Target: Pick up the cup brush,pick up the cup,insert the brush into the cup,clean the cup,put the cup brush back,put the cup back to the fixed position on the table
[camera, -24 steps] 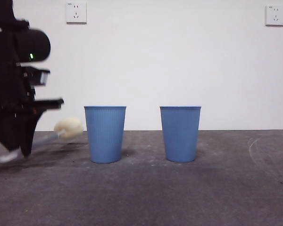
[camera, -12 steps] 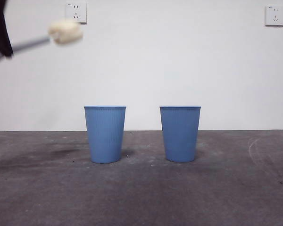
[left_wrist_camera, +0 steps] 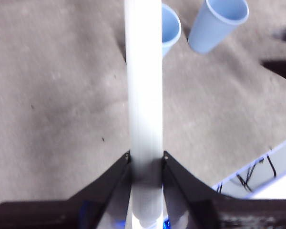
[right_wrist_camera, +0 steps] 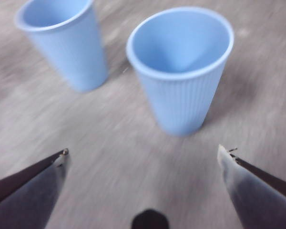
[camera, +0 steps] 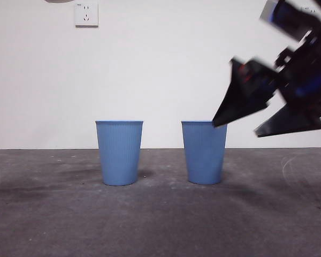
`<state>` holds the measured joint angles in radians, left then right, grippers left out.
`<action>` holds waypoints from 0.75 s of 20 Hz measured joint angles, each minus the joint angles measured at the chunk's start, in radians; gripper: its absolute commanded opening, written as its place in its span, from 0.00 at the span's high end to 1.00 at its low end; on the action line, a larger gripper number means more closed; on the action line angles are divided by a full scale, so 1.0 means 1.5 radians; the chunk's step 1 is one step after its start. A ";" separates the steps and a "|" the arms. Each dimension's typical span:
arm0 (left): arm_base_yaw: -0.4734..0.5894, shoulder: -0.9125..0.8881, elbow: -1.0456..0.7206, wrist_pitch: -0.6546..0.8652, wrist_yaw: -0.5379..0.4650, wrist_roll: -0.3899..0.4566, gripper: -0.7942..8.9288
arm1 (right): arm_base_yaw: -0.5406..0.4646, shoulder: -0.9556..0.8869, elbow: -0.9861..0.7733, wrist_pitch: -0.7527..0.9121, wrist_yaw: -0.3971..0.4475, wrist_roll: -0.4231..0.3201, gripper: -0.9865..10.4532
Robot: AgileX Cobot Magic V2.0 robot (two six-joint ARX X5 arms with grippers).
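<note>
- Two blue cups stand upright and apart on the table [camera: 150, 225]; the cup [right_wrist_camera: 181, 67] facing the right gripper shows an empty inside.
- The other cup [camera: 119, 152] stands to its side.
- The right gripper [right_wrist_camera: 143, 167] hangs near the cup, jaws spread wide.
- The left gripper [left_wrist_camera: 146, 160] clamps the cup brush [left_wrist_camera: 144, 86] by its handle, high above the table.

Two cups, one [camera: 119, 152] and the other [camera: 204, 152], are seen as blue plastic, finely ribbed down the sides, smooth at the rim, dull sheen. The table [camera: 160, 225] is shown as dark grey, matt, scuffed and dusty. The brush handle [left_wrist_camera: 144, 95] is seen as smooth, pale, slightly glossy plastic. The right pincer [right_wrist_camera: 143, 157] jaws are shown as black, hard and smooth. The wall [camera: 160, 80] is matt white.
</note>
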<state>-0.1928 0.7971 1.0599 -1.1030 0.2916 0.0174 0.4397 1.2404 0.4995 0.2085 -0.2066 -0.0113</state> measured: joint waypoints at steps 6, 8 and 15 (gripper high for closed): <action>0.000 0.000 0.000 -0.019 0.000 0.013 0.93 | 0.003 0.186 -0.002 0.230 0.030 0.026 0.39; 0.000 0.000 0.000 -0.020 0.000 0.016 0.93 | 0.003 0.229 -0.002 0.284 0.033 0.031 0.39; 0.000 0.000 0.000 -0.020 0.000 0.018 0.93 | 0.003 0.327 0.021 0.369 0.041 0.035 0.39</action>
<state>-0.1928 0.7967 1.0599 -1.1328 0.2916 0.0441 0.4442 1.7306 0.5304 0.7620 -0.1452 0.0418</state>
